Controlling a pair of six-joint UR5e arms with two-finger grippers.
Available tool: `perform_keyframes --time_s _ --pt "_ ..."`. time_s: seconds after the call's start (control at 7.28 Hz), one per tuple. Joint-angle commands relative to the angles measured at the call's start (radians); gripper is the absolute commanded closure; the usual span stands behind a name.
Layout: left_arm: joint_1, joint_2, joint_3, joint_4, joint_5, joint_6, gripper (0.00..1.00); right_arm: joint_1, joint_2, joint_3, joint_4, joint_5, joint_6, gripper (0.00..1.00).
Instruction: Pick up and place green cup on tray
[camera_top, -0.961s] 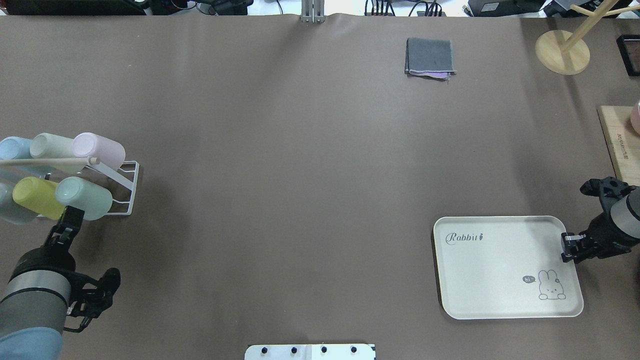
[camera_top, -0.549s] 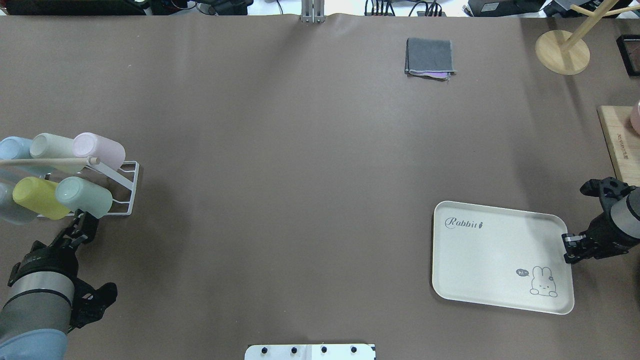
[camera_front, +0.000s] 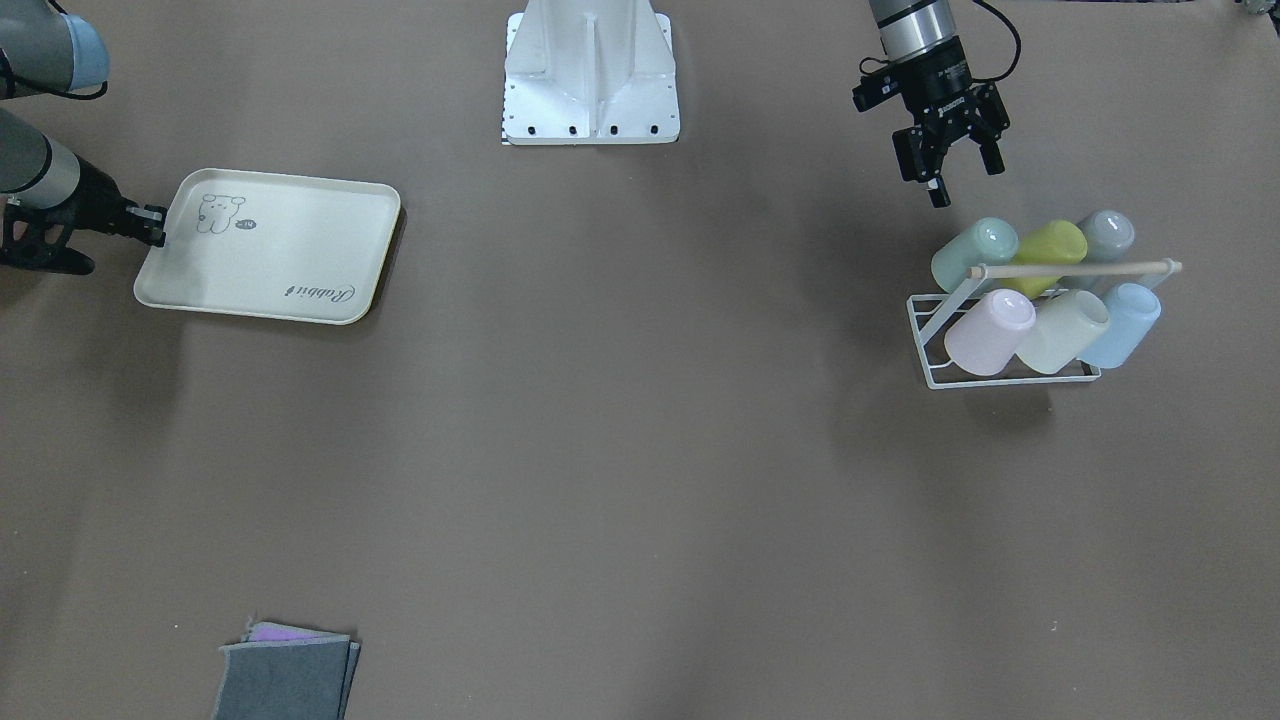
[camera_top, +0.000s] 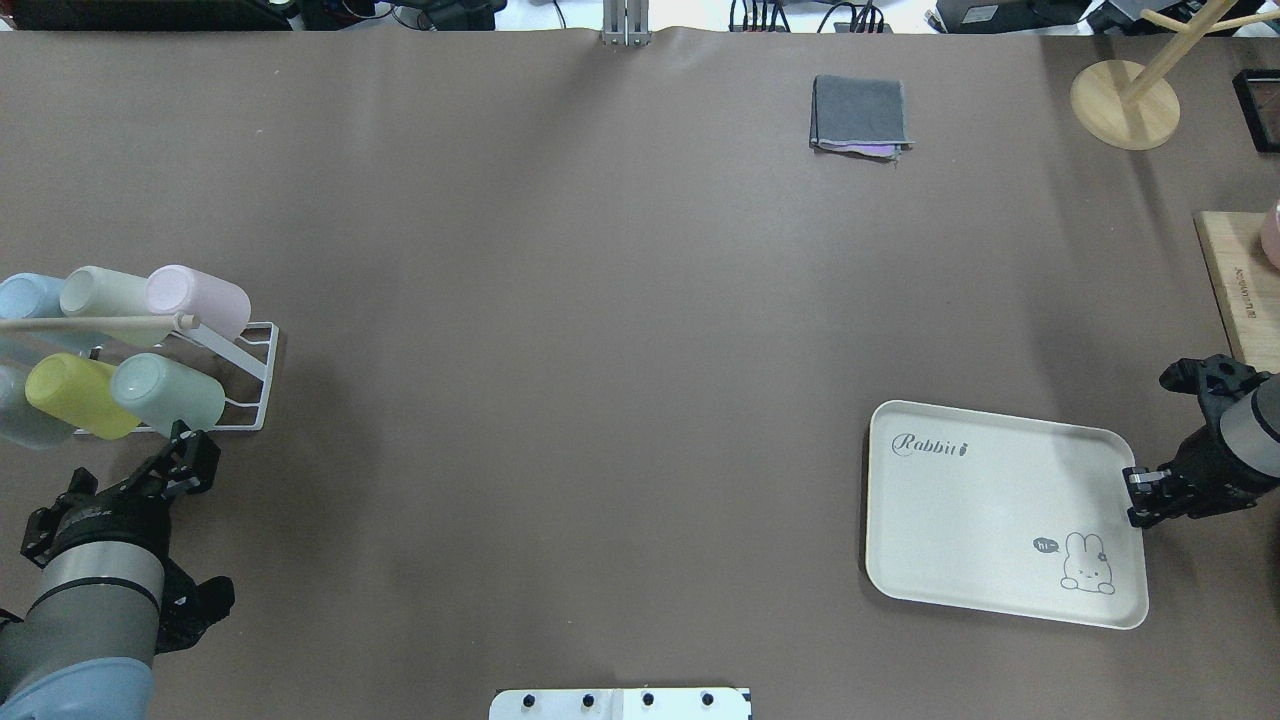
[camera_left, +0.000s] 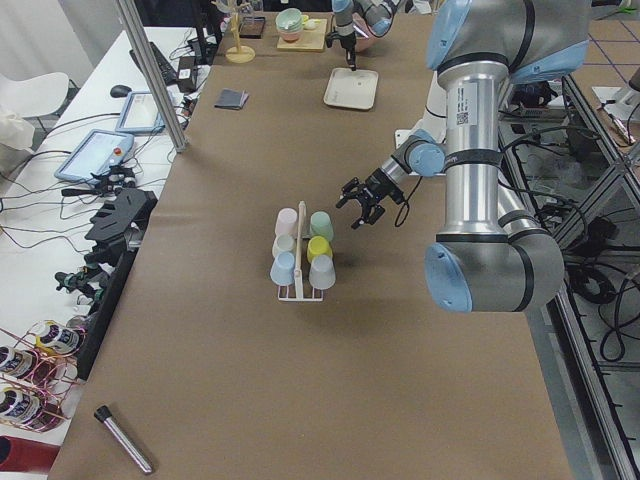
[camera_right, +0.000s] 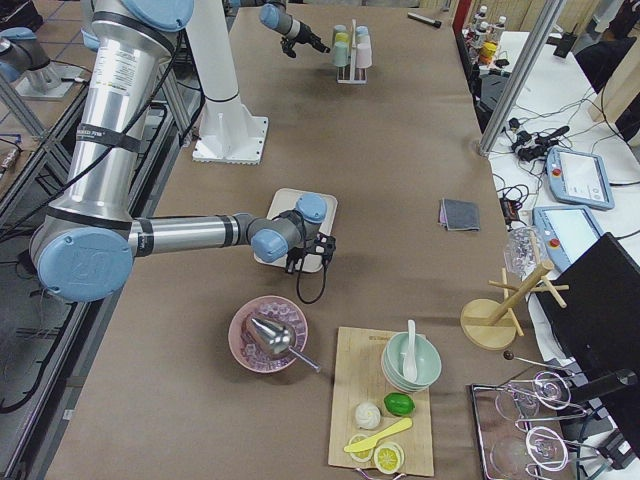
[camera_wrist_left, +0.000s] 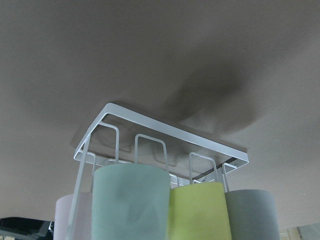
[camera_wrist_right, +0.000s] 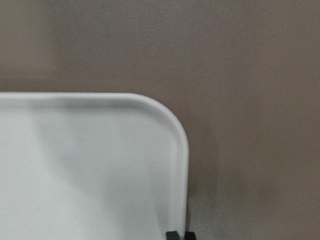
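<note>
The green cup (camera_top: 165, 393) is a pale mint tumbler lying on its side on the near right peg of a white wire rack (camera_top: 250, 375); it also shows in the front view (camera_front: 975, 252) and the left wrist view (camera_wrist_left: 131, 202). My left gripper (camera_top: 193, 452) is open and empty, just short of the cup, not touching it; the front view (camera_front: 962, 182) shows its fingers spread. The tray (camera_top: 990, 500) is cream with "Rabbit" script, lying skewed at the right. My right gripper (camera_top: 1135, 495) is shut on the tray's right rim (camera_wrist_right: 180, 165).
The rack also holds yellow-green (camera_top: 75, 393), grey, pink (camera_top: 200, 297), cream-green (camera_top: 105, 293) and blue cups under a wooden handle (camera_top: 95, 322). A folded grey cloth (camera_top: 860, 113) lies far back. A wooden stand (camera_top: 1125, 103) and a cutting board (camera_top: 1240, 285) are at the right edge.
My left gripper has hardly moved, mainly turning toward the mint cup. The tray swung askew a second ago and has held still since.
</note>
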Motion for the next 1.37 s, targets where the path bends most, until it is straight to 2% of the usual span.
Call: perform_keyframes --time_s 0.0,0.14,0.27,0.96,1.24 --pt "0.000 -0.043 0.032 -0.024 0.116 0.070 0.02 0.001 0.001 0.012 0.000 0.003 0.005 1.00" --pt "-0.002 -0.050 0.088 -0.060 0.205 0.086 0.02 0.003 0.002 0.018 0.000 0.012 0.005 1.00" --pt "0.000 -0.050 0.118 -0.074 0.221 0.087 0.02 0.004 0.001 0.027 0.002 0.031 0.004 1.00" --pt "0.020 -0.025 0.170 -0.075 0.223 0.066 0.02 0.078 -0.012 0.053 0.066 0.110 -0.097 1.00" --pt "0.021 -0.024 0.181 -0.068 0.224 0.005 0.02 0.134 -0.021 0.047 0.066 0.175 -0.142 1.00"
